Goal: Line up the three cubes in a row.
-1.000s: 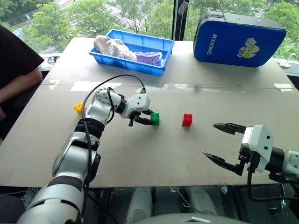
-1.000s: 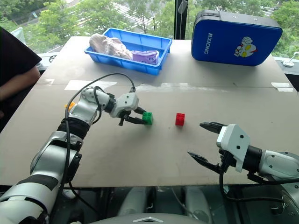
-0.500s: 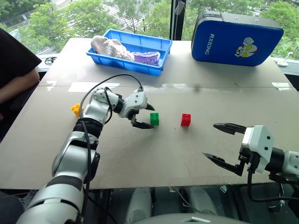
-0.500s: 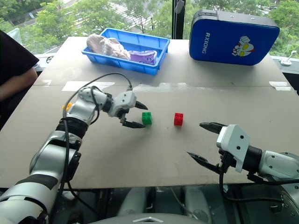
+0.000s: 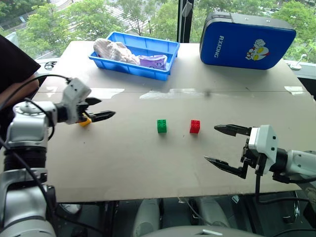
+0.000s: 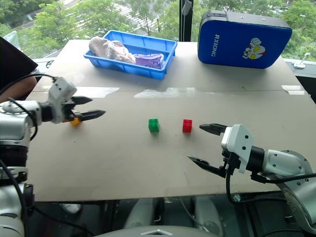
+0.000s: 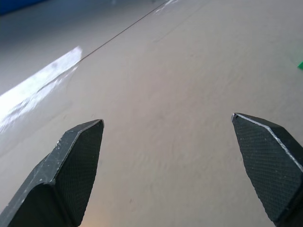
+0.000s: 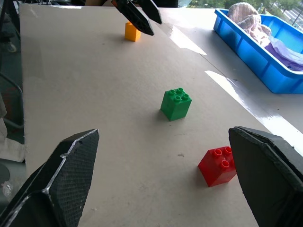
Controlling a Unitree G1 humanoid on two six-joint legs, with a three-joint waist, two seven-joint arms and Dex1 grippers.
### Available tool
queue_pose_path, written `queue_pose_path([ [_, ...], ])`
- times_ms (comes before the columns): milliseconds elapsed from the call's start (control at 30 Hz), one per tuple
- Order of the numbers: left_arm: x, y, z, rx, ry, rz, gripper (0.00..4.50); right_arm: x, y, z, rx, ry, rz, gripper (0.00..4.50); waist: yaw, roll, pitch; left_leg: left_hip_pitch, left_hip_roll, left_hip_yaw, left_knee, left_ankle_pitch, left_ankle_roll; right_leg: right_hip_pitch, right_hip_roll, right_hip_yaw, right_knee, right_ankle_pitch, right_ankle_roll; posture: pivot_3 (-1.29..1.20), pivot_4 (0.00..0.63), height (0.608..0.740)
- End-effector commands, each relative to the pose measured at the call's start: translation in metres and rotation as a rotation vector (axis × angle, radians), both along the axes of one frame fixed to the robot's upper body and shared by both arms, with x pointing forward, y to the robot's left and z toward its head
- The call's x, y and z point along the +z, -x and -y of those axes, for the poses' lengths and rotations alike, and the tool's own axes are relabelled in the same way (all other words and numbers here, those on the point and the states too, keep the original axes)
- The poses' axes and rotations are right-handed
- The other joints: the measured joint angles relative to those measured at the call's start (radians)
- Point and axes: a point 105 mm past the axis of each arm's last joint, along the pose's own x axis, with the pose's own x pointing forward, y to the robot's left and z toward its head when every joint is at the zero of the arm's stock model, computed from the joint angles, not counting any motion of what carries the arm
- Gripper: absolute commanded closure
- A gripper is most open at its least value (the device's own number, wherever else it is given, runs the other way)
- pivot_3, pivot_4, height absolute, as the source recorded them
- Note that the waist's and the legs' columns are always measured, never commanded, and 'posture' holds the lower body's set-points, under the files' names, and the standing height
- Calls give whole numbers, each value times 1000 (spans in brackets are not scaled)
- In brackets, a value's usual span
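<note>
Bricks of hard moulded plastic, likely handling as light, rigid and fairly slick, so probably best pinched across two flat opposite side walls, low and square, keeping off the studded top. Looking alike in build: each a small cube-like block carrying four round studs, glossy and sharp-edged. Sitting near the middle of the table (image 5: pixel 148 163), the green brick (image 5: pixel 162 126) and the red brick (image 5: pixel 195 126), close together but apart, red lying at 3 o'clock of green. Resting well apart at 9 o'clock of green, the yellow-orange brick (image 5: pixel 85 121), partly hidden behind the left gripper (image 5: pixel 101 108), with fingers spread wide and pinching nothing. Hovering near the red brick at about 4 o'clock of it, the right gripper (image 5: pixel 219 144), likewise spread wide and empty. Standing at the far edge, a blue tray (image 5: pixel 129 66) and a blue case (image 5: pixel 247 39).
</note>
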Motion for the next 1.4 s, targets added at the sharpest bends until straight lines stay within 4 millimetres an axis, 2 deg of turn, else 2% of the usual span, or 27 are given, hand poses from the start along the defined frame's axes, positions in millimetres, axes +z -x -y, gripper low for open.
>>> queue_pose_path([
  [33,24,9,-23,15,-61,37,68,5,3,-6,58,-16,26,0,6,0,0,0,0,0,0,0,0,0,0,0,0,0,0,0,150,740],
  [133,24,7,-38,38,-129,15,68,5,2,-7,68,-15,26,0,18,0,0,0,0,2,0,0,0,0,-1,0,0,0,0,0,150,740],
  [233,15,1,-47,59,-170,-26,68,6,4,-8,68,-17,30,0,26,0,0,0,-1,5,0,0,0,0,-1,-1,0,0,-1,0,150,740],
  [500,-5,-19,-38,22,-172,-95,68,6,11,-9,42,-18,32,0,23,-1,0,-1,-2,5,0,0,0,0,-1,-1,-1,2,-4,0,150,740],
  [633,-16,-21,-41,24,-203,-135,68,6,12,-8,26,-14,37,0,19,-1,0,-1,-2,5,0,0,0,0,-1,-1,0,2,-4,0,150,740],
  [800,-24,-19,-45,29,-219,-163,1359,7,12,-6,7,-5,43,0,21,-1,-1,-1,-2,5,0,0,0,0,0,-1,0,2,-4,0,150,740],
  [900,-24,-20,-44,26,-211,-152,2651,7,11,-5,3,-4,44,0,22,-1,-1,-1,-1,5,0,0,0,0,-1,-1,0,2,-4,0,150,740],
  [933,-21,-21,-41,6,-197,-131,3188,7,11,-5,1,-4,44,0,23,-2,-1,-1,-1,5,0,0,0,0,-1,-1,0,2,-4,0,150,740],
  [967,-17,-22,-37,-19,-175,-104,3260,7,11,-5,-1,-4,45,0,23,-2,-1,-1,-1,5,0,0,0,0,-1,-2,0,2,-4,0,150,740],
  [1133,1,-25,-6,-202,-80,-33,3260,5,11,-4,-3,-2,42,0,23,-2,-1,-2,-1,5,0,0,0,0,-1,-2,0,2,-4,0,150,740],
  [1200,1,-24,12,-314,-99,-42,3260,5,11,-4,-3,-2,40,0,22,-2,-1,-2,-1,5,0,0,0,0,-1,-2,0,2,-4,0,150,740],
  [1267,-3,-22,38,-452,-132,-52,3260,5,11,-4,-2,-1,39,0,22,-2,-1,-1,-1,5,0,0,0,0,-1,-2,0,2,-4,0,150,740],
  [1400,-12,-19,73,-610,-157,-61,3260,5,11,-4,4,1,39,0,22,-2,-1,-1,-1,5,0,0,0,0,-2,-2,0,2,-4,0,150,740],
])
